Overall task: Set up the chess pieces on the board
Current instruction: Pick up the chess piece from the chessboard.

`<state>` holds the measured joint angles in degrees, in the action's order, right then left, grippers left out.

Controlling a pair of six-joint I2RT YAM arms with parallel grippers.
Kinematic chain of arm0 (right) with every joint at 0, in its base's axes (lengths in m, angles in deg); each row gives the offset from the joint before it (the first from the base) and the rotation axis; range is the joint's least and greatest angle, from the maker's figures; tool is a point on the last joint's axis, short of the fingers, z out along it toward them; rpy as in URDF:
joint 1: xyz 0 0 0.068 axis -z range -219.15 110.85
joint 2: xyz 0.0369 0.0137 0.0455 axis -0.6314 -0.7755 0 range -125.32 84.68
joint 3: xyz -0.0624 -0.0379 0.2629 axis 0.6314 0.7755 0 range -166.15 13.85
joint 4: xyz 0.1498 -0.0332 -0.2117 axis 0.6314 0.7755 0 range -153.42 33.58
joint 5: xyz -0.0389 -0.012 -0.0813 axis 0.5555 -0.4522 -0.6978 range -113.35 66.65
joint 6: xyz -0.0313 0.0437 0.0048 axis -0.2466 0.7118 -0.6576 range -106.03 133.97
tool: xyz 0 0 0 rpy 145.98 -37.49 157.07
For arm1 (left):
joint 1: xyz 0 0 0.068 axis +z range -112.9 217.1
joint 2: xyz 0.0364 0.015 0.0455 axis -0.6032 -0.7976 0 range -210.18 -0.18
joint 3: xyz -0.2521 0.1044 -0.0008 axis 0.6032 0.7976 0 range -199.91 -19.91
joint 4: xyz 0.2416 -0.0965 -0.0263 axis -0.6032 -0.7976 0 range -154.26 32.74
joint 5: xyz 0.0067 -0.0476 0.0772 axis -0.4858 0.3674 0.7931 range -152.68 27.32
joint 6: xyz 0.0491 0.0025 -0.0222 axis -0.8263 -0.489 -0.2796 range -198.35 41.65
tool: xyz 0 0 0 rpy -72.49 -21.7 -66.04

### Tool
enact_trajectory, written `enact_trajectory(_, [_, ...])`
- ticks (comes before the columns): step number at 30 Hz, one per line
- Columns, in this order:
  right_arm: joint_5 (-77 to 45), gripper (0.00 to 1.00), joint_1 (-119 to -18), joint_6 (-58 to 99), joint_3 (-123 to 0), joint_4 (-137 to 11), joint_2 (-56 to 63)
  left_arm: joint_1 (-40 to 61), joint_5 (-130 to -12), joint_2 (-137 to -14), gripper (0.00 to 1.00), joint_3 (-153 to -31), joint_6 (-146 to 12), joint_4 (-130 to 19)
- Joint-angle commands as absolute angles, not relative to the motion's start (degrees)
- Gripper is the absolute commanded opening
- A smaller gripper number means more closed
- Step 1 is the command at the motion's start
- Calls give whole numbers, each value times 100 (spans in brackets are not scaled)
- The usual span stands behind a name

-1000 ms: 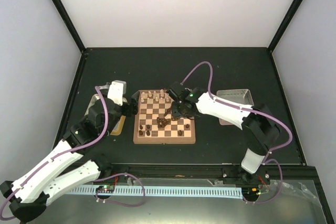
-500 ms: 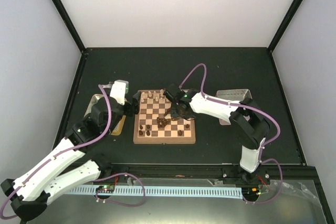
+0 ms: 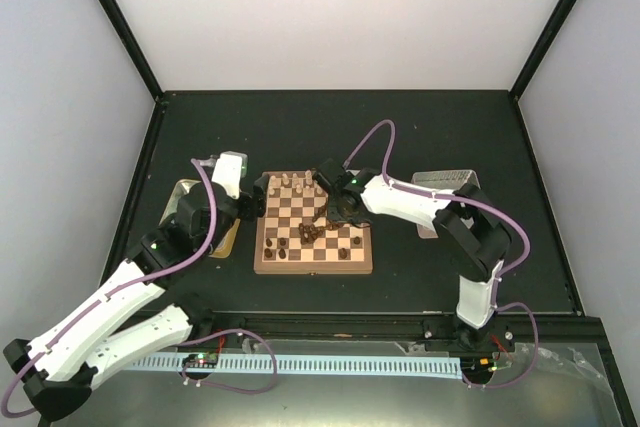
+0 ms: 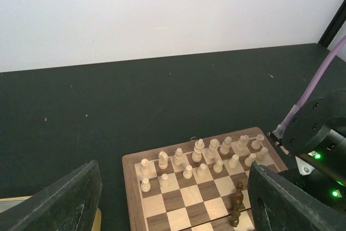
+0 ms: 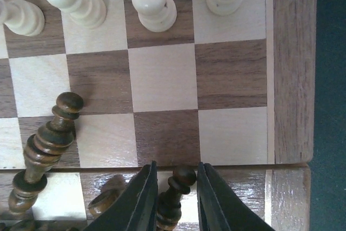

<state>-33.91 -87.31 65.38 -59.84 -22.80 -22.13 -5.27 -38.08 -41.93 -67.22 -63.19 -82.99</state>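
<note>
Black counter (image 3: pixel 330 127), walled in white, carries the board (image 3: pixel 313 268) at its middle. Cream chess pieces (image 4: pixel 200 158) stand in its two far rows; dark chess pieces (image 3: pixel 310 232) lie heaped mid-board. The right hand (image 5: pixel 175 169) hangs low over the board, its fingers (image 5: pixel 145 193) close on either side of a dark pawn (image 5: pixel 173 198); whether they pinch it cannot be told. The left hand (image 4: pixel 174 187) hovers at the board's left edge, fingers wide apart.

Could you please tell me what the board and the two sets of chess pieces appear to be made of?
Board: wood, satin-finished; visible grain on border and squares. Pale pieces: likely light wood, smooth, turned rings. Dark pieces: probably stained wood, glossy highlights, turned rings.
</note>
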Motion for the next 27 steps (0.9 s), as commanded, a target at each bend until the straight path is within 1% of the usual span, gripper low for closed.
enact_trajectory(1, [-3449, 22, -8714, 6644, -5964, -2359, -2342, -474, -3886, -4192, 76, -6809, -6272, -8340])
enact_trajectory(4, [-3355, 22, -8715, 6659, -5941, -2360, -2364, -458, -3895, -4192, 76, -6825, -6265, -8349])
enact_trajectory(7, [-3276, 27, -8719, 6676, -5916, -2336, -2378, -454, -3903, -4192, 76, -6823, -6262, -8345])
enact_trajectory(9, [-3270, 27, -8721, 6686, -5886, -2330, -2370, -447, -3916, -4184, 76, -6818, -6253, -8345])
enact_trajectory(12, [-3290, 23, -8720, 6683, -5859, -2321, -2361, -448, -3921, -4175, 76, -6811, -6243, -8351])
enact_trajectory(15, [-3321, 14, -8714, 6680, -5829, -2325, -2347, -443, -3925, -4175, 76, -6815, -6244, -8354])
enact_trajectory(18, [-3425, 10, -8717, 6703, -5807, -2345, -2291, -438, -3947, -4175, 76, -6802, -6236, -8354])
enact_trajectory(27, [-3679, 10, -8714, 6766, -5306, -3282, -1359, -445, -4266, -4147, 80, -6653, -6118, -8103])
